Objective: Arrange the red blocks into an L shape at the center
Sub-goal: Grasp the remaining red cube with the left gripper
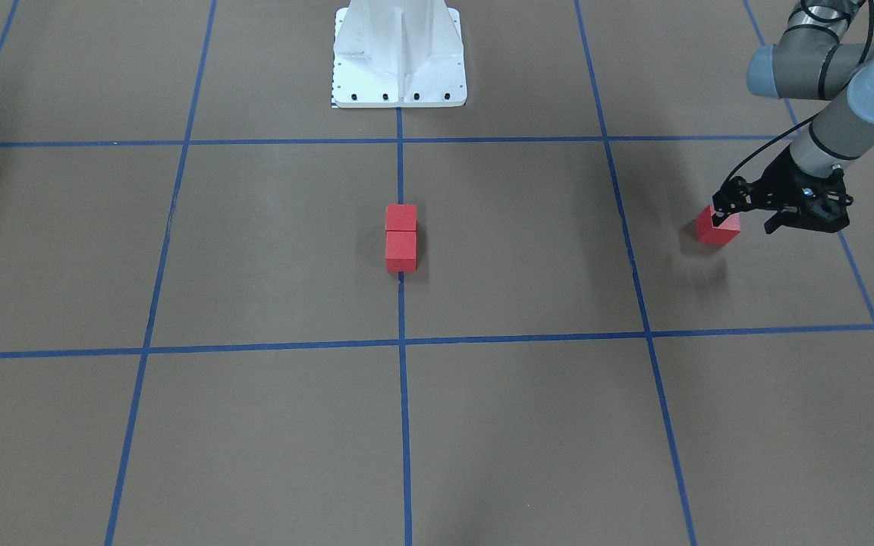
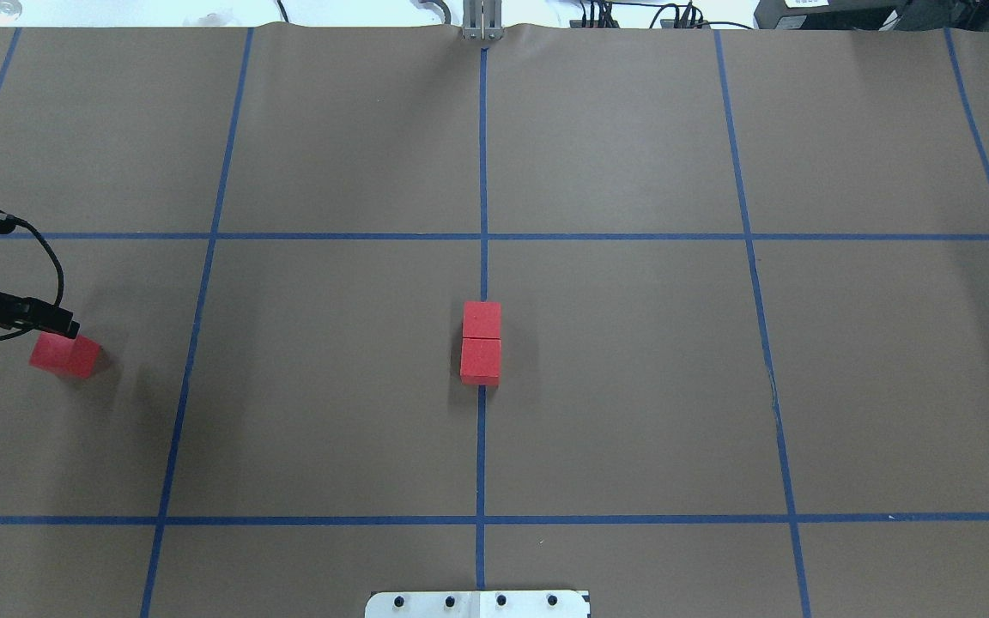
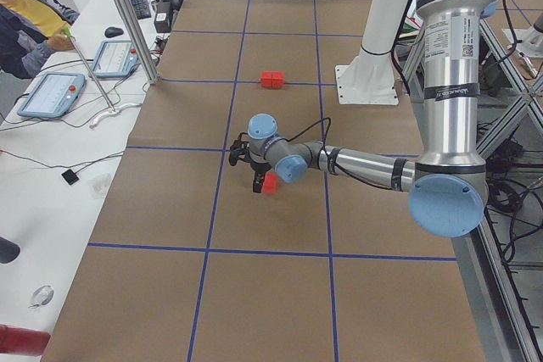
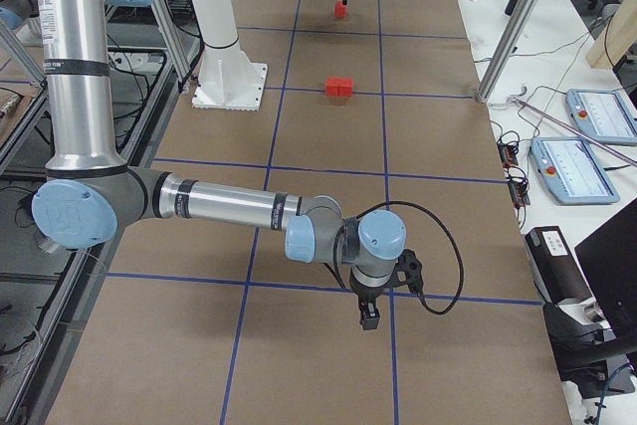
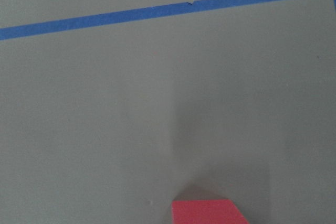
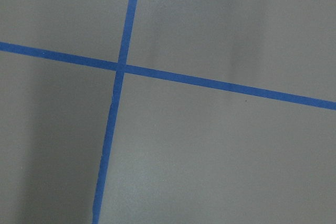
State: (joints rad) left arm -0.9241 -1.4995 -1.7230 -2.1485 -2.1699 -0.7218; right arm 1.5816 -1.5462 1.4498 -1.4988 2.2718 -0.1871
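Note:
Two red blocks (image 1: 400, 218) (image 1: 400, 252) sit touching in a short row on the blue tape line at the center (image 2: 482, 275). From overhead the same two blocks (image 2: 482, 320) (image 2: 480, 360) sit astride that line. The third red block (image 1: 718, 226) (image 2: 65, 354) rests far out on the robot's left side. My left gripper (image 1: 746, 221) hovers over it, open, one fingertip (image 1: 718, 217) at the block's top and the other clear of it. In the left wrist view that block (image 5: 207, 211) shows only at the bottom edge. My right gripper (image 4: 369, 320) hangs low over the paper at the opposite end; I cannot tell its state.
The white robot base (image 1: 399, 57) stands behind the centre pair. Blue tape lines (image 6: 121, 67) cross under the right wrist camera. A person (image 3: 30, 19) sits at a side bench with tablets (image 3: 51, 95) beyond the paper's edge.

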